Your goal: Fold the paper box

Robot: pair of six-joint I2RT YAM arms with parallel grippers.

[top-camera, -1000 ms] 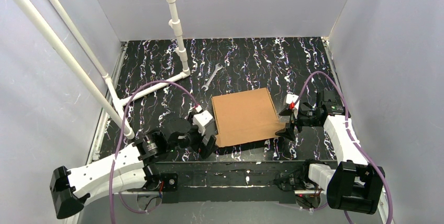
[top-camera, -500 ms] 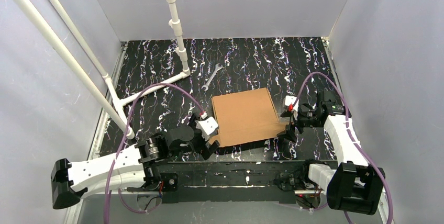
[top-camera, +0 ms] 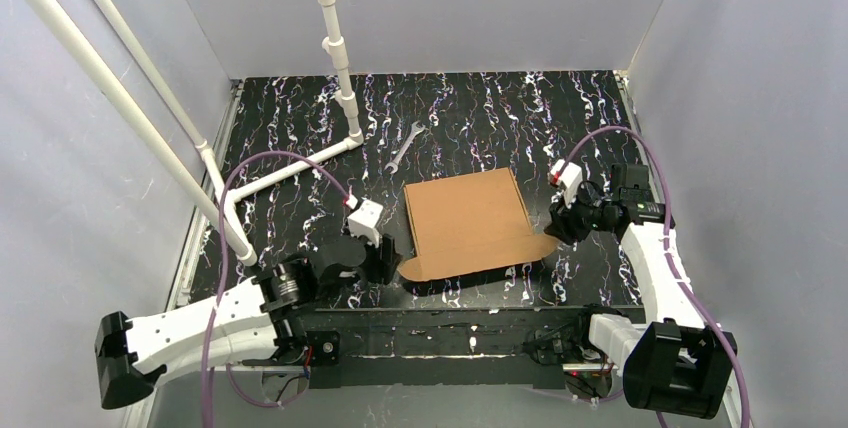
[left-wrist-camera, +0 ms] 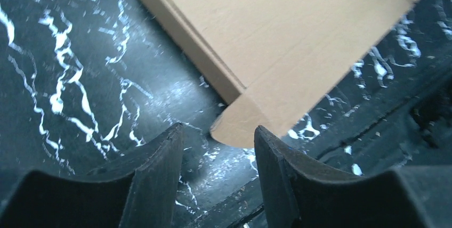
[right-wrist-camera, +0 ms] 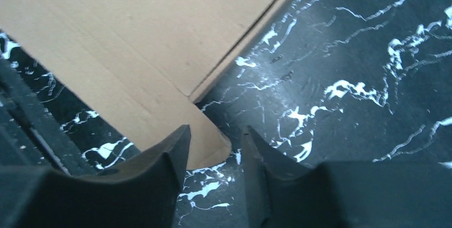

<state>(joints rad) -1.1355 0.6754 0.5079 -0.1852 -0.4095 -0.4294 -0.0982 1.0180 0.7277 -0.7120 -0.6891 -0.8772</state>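
Observation:
The paper box (top-camera: 468, 220) is a flat, shut brown cardboard mailer lying mid-table. Its front flap with rounded corners sticks out along the near edge. My left gripper (top-camera: 386, 266) hovers above the table just off the box's near-left corner. In the left wrist view the box (left-wrist-camera: 288, 31) fills the top, and the left gripper (left-wrist-camera: 218, 135) is open, with the rounded flap corner just past its tips. My right gripper (top-camera: 556, 226) is beside the near-right corner. In the right wrist view the right gripper (right-wrist-camera: 216, 135) is open just above the flap's rounded corner of the box (right-wrist-camera: 122, 41), not clamped on it.
A metal wrench (top-camera: 403, 146) lies on the black marbled table behind the box. A white pipe frame (top-camera: 340, 78) stands at the back left. Grey walls close in three sides. A black rail (top-camera: 450, 320) runs along the near edge.
Both grippers have drawn back from the box's near corners, left arm leftward, right arm rightward. Their jaws have narrowed. The front flap's rounded corners now stick out above the table.

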